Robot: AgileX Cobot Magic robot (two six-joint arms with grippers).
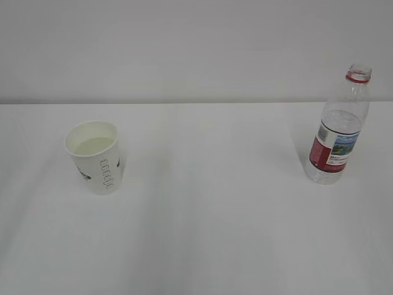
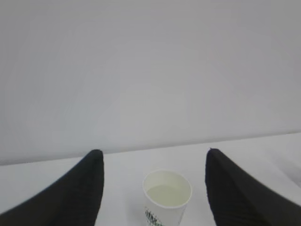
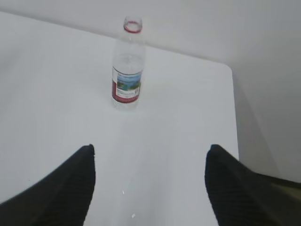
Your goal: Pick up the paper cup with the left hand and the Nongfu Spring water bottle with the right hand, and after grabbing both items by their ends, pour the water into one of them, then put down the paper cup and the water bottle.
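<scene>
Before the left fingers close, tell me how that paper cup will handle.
The paper cup likely dents if squeezed: thin paper walls. Liquid shows inside, so tilting may spill. It's tapered, with a narrow base, so a sideways push could tip it.

White table (image 1: pixel 215 246) against a plain pale wall (image 1: pixel 184 43).

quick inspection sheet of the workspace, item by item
surface: white table, bare between the two items
paper cup: upright at left, liquid inside, not gripped
water bottle: upright at right, cap off, not gripped
clutter: nothing seen
left gripper: open, fingers either side of the cup in the left wrist view, not touching it
right gripper: open, short of the bottle, holding nothing
cables: nothing seen
surroundings: plain pale wall behind; table's right edge and corner show in the right wrist view
</scene>
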